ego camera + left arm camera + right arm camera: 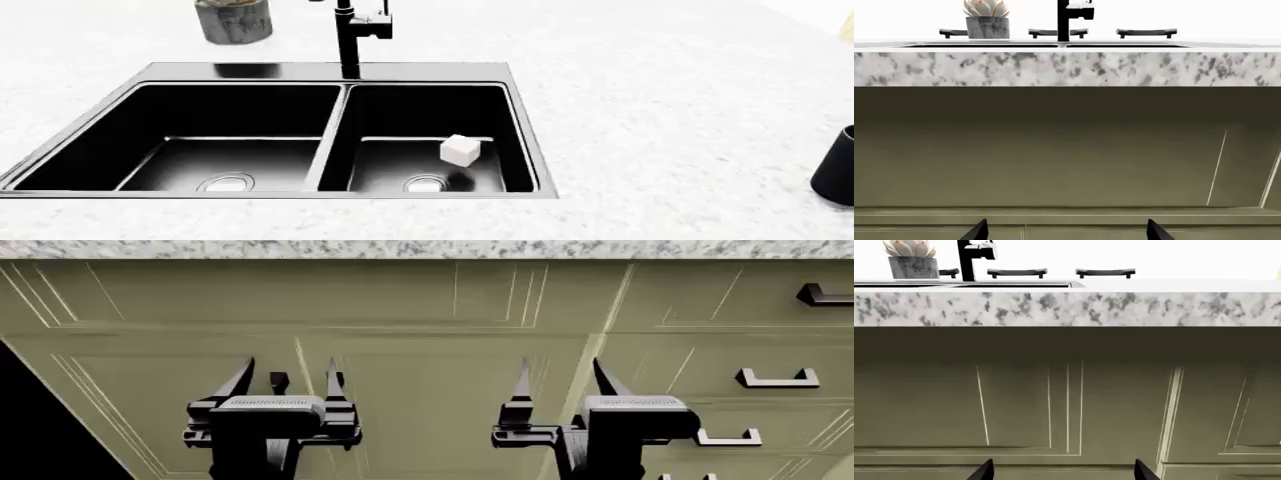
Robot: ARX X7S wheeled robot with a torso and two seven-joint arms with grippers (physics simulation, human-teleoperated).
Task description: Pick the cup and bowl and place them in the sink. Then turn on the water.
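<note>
The black double-basin sink [340, 72] is set into the speckled countertop, ahead and to the left. Its tall black faucet [350, 35] with a small side lever stands behind the centre divider, and no water runs. The faucet [1063, 20] also shows over the counter edge in the left wrist view. The black cup [838, 165] stands on the counter at the far right edge, partly cut off. The bowl is out of view. My left gripper [287, 380] and right gripper [561, 380] hang low before the cabinet fronts, both open and empty.
A small white cube [459, 150] lies in the right basin. A grey plant pot [234, 20] stands behind the sink's left basin. The counter's granite edge [1067, 67] overhangs olive cabinet doors. Drawer handles [781, 378] stick out at the lower right.
</note>
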